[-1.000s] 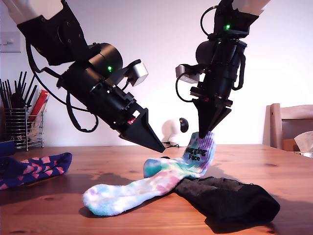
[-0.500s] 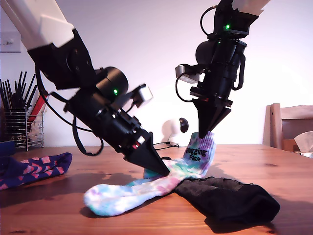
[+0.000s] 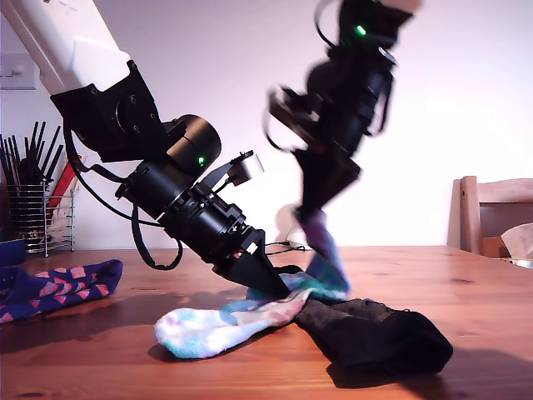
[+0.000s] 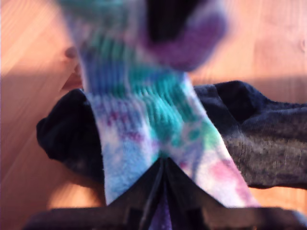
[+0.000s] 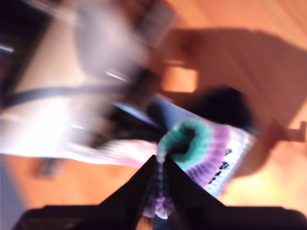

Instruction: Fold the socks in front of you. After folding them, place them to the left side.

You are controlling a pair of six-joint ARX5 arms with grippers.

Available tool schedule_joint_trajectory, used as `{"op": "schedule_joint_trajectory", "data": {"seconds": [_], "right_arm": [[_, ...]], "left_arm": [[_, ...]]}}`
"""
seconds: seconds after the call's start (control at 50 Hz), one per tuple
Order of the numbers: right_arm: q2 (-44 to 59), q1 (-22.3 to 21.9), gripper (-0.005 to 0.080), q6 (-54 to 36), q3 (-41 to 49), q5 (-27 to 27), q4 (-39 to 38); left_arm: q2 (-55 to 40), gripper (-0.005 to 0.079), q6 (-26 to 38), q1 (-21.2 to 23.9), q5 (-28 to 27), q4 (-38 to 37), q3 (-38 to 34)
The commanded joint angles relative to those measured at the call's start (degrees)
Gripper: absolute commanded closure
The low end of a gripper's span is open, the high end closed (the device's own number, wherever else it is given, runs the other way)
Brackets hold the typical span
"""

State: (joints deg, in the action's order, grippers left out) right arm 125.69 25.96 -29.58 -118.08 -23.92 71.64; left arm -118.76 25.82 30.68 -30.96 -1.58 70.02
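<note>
While my second hand (image 3: 310,218) grips the tie-dye sock's (image 3: 225,323) cuff and lifts it, my first hand (image 3: 279,287), pinched shut, pins its middle on the table (image 3: 466,275). Fold half-made, nothing placed. Black sock (image 3: 375,333) lies under it; patterned sock (image 3: 58,287) waits well beyond the toe.

A home, likely a dining or kitchen area. Wooden table (image 3: 466,275) with visible knots and grain. Wooden chair (image 3: 491,208) at the exterior view's right, a tissue-like white wad (image 3: 518,240) beside it. Wire utensil holder (image 3: 37,212) with dark sticks on the exterior view's left. Plain white wall (image 3: 466,108), a light switch plate (image 3: 17,72) on it. Socks (image 3: 58,287) lie loose on the table.
</note>
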Motion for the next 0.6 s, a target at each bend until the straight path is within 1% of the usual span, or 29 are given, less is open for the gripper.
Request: {"op": "schedule_joint_trajectory", "data": {"seconds": [0.0, 0.18, 0.22, 0.38, 0.52, 0.58], "right_arm": [[-0.5, 0.8, 0.0763, 0.2, -0.5, -0.9, 1.6], [-0.5, 2.7, 0.0763, 0.0, -0.7, -3.7, 5.0], [-0.5, 3.1, 0.0763, -0.4, -0.8, -4.5, 5.6], [-1.6, 5.4, 0.0763, -0.8, -0.8, -7.8, 5.8], [-2.9, 6.8, 0.0763, -1.2, -0.8, -8.9, 5.9], [-3.3, 7.2, 0.0763, -1.3, -0.8, -9.0, 5.9]], "left_arm": [[-1.9, 0.0767, -0.4, 0.1, 0.2, 0.7, -0.3], [-1.9, 0.0767, -2.1, 0.0, 3.0, 4.4, -0.3], [-1.9, 0.0767, -3.2, 0.0, 2.9, 5.0, -0.3], [-1.9, 0.0767, -3.4, 0.0, 2.9, 4.8, -0.3], [-1.9, 0.0767, -3.7, 0.0, -0.7, 4.9, -0.3], [-1.9, 0.0767, -5.1, 0.0, -1.8, 4.8, -0.3]]}}
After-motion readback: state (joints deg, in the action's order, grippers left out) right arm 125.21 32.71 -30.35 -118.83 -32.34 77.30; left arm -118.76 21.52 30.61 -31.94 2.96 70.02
